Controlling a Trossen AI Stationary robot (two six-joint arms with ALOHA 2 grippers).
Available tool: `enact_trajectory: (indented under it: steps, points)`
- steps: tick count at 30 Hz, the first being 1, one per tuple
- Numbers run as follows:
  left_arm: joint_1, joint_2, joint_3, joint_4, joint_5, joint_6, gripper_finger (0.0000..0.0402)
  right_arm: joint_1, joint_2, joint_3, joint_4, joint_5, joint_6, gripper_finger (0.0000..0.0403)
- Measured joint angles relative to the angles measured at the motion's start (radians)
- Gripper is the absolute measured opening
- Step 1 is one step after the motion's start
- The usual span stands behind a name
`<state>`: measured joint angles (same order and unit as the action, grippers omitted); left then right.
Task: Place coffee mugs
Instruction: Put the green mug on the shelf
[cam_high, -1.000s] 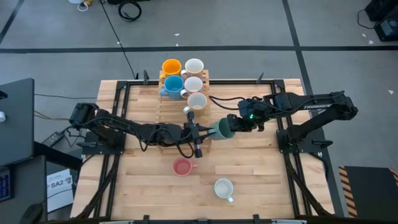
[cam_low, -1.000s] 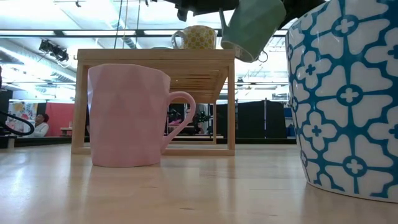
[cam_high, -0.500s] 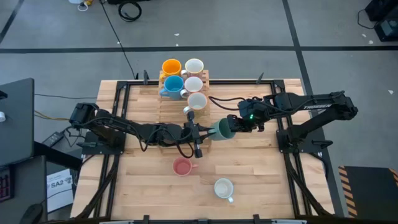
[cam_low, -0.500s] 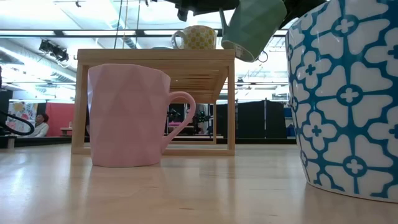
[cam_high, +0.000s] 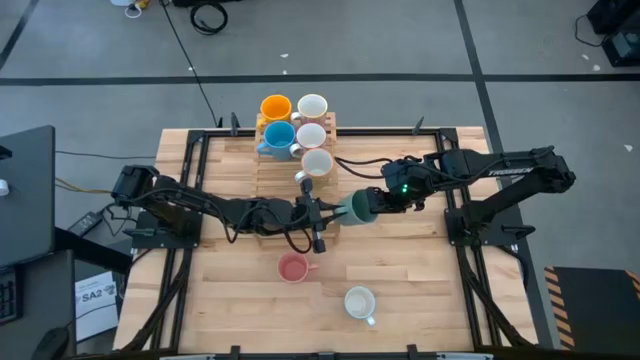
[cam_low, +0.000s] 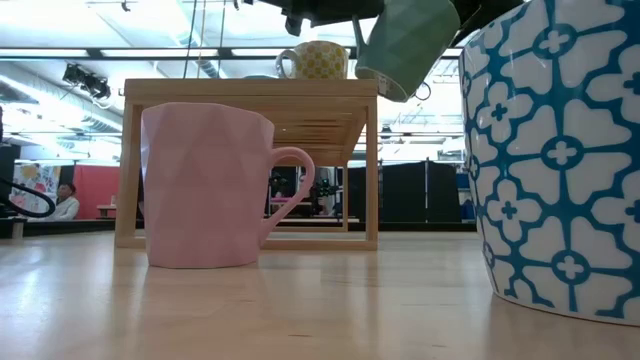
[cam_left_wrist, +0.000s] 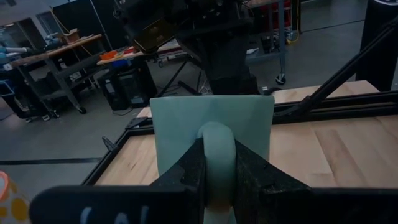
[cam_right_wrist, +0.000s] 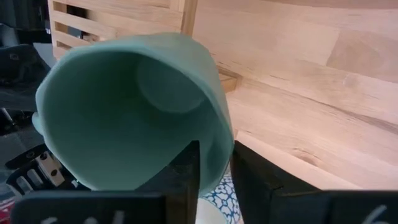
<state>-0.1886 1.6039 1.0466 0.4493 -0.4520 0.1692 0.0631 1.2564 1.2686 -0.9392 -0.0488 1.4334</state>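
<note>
A pale green mug (cam_high: 357, 207) hangs tilted above the table's middle, just right of the wooden rack (cam_high: 268, 172); it also shows in the low view (cam_low: 405, 40). My left gripper (cam_left_wrist: 216, 163) reaches in from the left, shut on its handle. My right gripper (cam_right_wrist: 214, 169) comes from the right and stands open astride the mug's rim (cam_right_wrist: 219, 146), one finger inside, one outside, with a slit showing beside the inner finger. Orange (cam_high: 275, 107), blue (cam_high: 279, 134) and three white mugs stand on the rack top. A pink mug (cam_high: 293, 267) and a blue-patterned white mug (cam_high: 359, 301) stand on the table. My left gripper pinches the green mug's handle (cam_left_wrist: 216, 134) between its two fingers. The fingers come almost level from the table's left and close on the handle's two sides. The mug is lifted clear of the table and tilted, its mouth turned toward the right arm.
The rack (cam_low: 250, 95) stands at the far middle with slats under its top. In the low view the pink mug (cam_low: 205, 185) and the patterned mug (cam_low: 560, 160) stand close to the near edge. Bare wood lies at the near left and right.
</note>
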Motion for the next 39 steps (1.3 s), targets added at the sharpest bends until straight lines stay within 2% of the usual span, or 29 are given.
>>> enact_trajectory:
  steps: [8, 20, 29, 39]
  points:
    - [0.0, 0.0, 0.0, 0.0, 0.0, 0.0, 0.0052, 0.0, 0.0, 0.0, -0.001, 0.0, 0.002, 0.0128]
    - [-0.006, 0.0, 0.0, 0.001, 0.0, 0.0, 0.0052, 0.01, -0.026, 0.0, -0.004, -0.017, -0.06, 0.0129]
    - [-0.028, -0.046, -0.001, 0.001, -0.008, 0.0, 0.0052, 0.023, -0.129, 0.0, -0.019, 0.099, -0.189, 0.0128]
    - [-0.061, -0.203, -0.001, -0.046, -0.021, 0.0, 0.0052, 0.022, -0.193, 0.0, -0.182, 0.272, -0.349, 0.0129]
